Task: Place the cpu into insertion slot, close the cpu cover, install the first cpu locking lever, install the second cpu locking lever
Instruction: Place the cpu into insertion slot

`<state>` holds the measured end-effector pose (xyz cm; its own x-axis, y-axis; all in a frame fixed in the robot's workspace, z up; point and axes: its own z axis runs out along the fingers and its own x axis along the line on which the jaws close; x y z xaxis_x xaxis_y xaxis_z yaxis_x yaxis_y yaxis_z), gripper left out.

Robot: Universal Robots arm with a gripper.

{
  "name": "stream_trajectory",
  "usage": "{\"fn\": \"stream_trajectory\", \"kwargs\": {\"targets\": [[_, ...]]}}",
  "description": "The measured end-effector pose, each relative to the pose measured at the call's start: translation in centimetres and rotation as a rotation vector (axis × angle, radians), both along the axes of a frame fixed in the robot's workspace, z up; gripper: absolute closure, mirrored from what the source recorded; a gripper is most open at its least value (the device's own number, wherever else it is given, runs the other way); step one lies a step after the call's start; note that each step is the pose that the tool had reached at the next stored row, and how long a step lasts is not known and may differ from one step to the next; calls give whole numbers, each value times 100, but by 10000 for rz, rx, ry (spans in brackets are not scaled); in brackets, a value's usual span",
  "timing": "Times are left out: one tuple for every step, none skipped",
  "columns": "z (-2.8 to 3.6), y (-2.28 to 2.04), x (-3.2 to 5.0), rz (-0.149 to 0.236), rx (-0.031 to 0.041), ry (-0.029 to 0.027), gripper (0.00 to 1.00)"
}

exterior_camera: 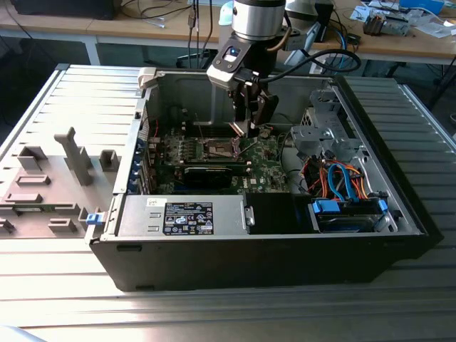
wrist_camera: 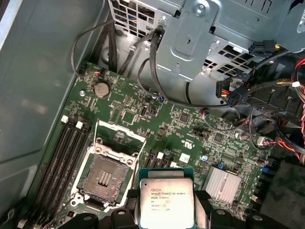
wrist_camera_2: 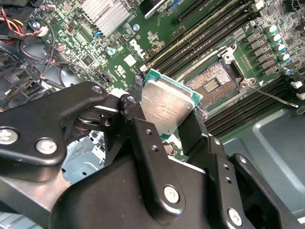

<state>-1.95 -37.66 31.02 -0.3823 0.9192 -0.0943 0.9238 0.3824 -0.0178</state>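
Silver cpu (wrist_camera: 166, 201) clamped in gripper (wrist_camera_2: 166, 114), nr uncovered insertion slot (wrist_camera: 106, 180)

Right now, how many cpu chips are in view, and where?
1. The cpu is clamped in the gripper over the green board, not in the insertion slot, which stands empty. Others could be hidden under parts.

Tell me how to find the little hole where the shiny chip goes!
Look inside the open computer case at the green board. Beside the long black slots sits the insertion slot. It alone is a dark square pit edged in silvery metal, not a narrow strip.
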Motion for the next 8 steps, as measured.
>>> {"fn": "stream_trajectory", "kwargs": {"targets": [[0, 0, 0, -15, -4, 1, 46], [0, 0, 0, -36, -9, 0, 46], [0, 0, 0, -48, -12, 0, 46], [0, 0, 0, -58, -15, 0, 46], [0, 0, 0, -72, -19, 0, 46], [-1, 0, 0, -83, -21, 0, 46], [0, 0, 0, -92, -24, 0, 46], [0, 0, 0, -103, -27, 0, 46]]}}
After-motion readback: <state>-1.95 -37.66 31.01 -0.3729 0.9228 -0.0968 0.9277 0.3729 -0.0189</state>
